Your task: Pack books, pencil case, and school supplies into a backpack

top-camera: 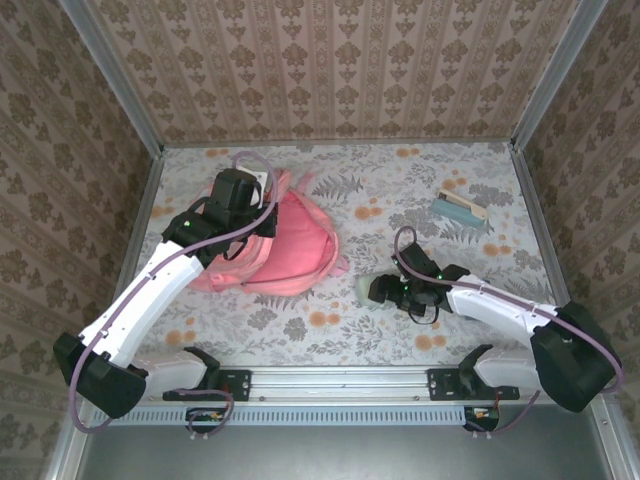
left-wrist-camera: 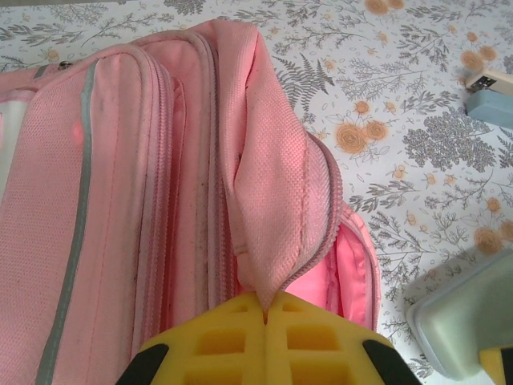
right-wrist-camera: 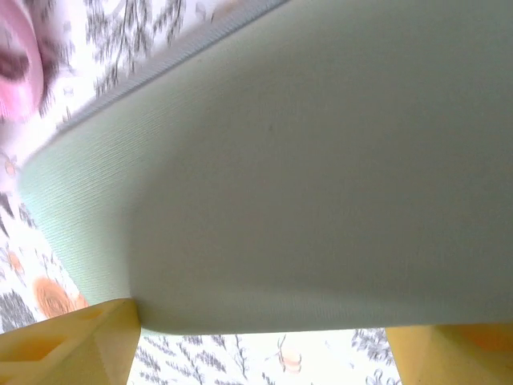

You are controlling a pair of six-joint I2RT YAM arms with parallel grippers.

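Mint pencil case [right-wrist-camera: 304, 176], in front of right fingers [right-wrist-camera: 72, 349]

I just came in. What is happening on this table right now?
The left gripper pinches the opening flap of the pink backpack, holding it up. The right gripper has its fingers at the edge of the mint-green pencil case, beside the backpack; whether it grips is unclear. Small teal supplies lie apart, far right.
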